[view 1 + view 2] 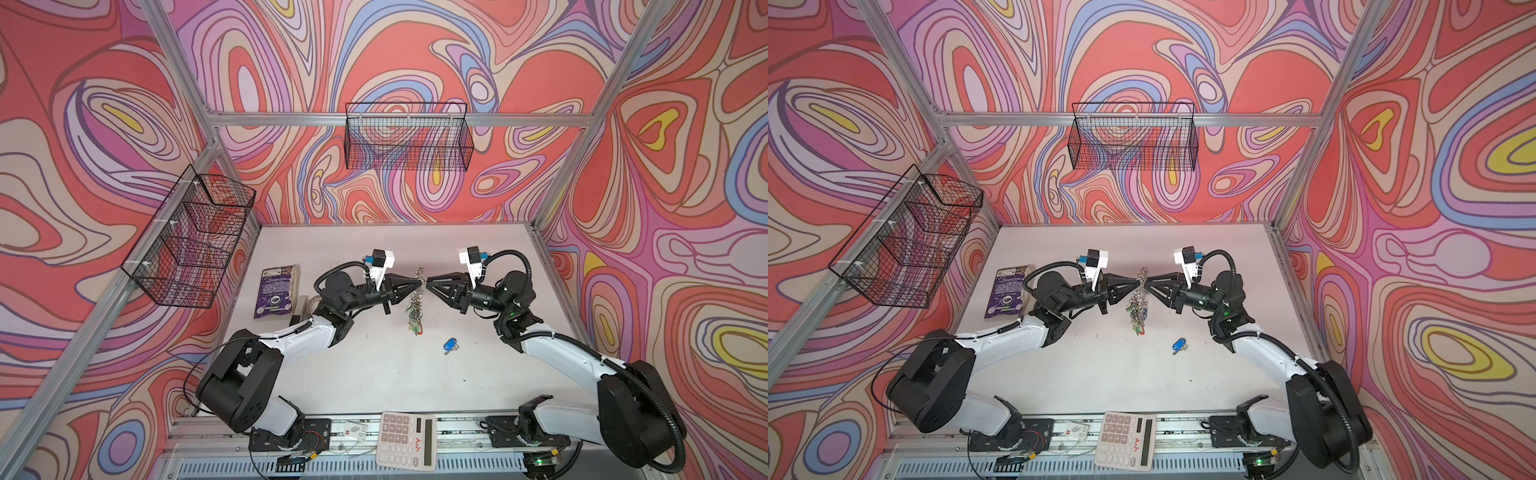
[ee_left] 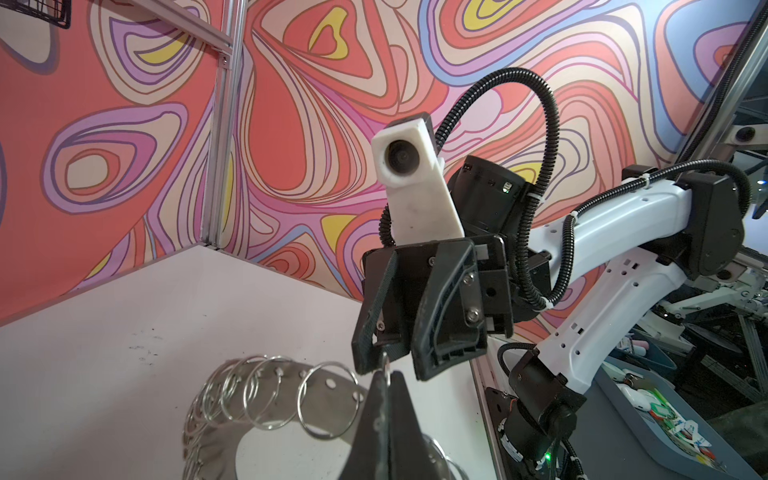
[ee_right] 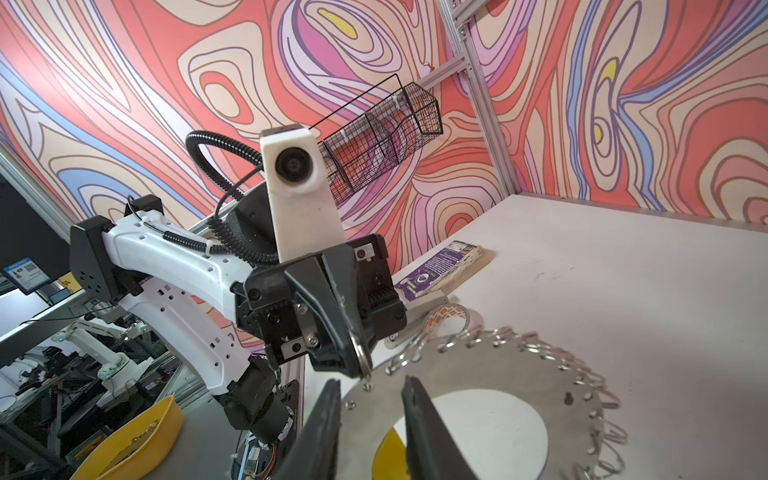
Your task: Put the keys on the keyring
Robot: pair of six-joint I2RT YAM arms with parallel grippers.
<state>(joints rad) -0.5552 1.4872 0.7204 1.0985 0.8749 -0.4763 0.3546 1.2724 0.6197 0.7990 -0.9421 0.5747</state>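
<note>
since the left end effector (image 1: 418, 284) is clamped tight on a small ring at the rim of the keyring (image 3: 498, 370), you have the disc held up in the air over the middle of the tabletop (image 1: 374, 374). in both top views it shows edge-on, its long line running from the far edge toward the near edge, with the hung keys (image 1: 414, 320) dangling at the near end. the right end effector (image 1: 429, 283) meets it tip to tip from the other side, jaws narrow but apart, and it seems to pinch nothing.

your next move likely turns on the blue key (image 1: 448, 345). it lies flat on the tabletop, toward the near edge and to the right of the keyring, so your right arm is nearer. its long axis slants, tag toward the far right corner, blade toward the near edge.

count: one keyring, one loose key, two end effectors. the hung keys are too bunched to count. also one book (image 1: 277, 293) and one calculator (image 1: 406, 439).
</note>
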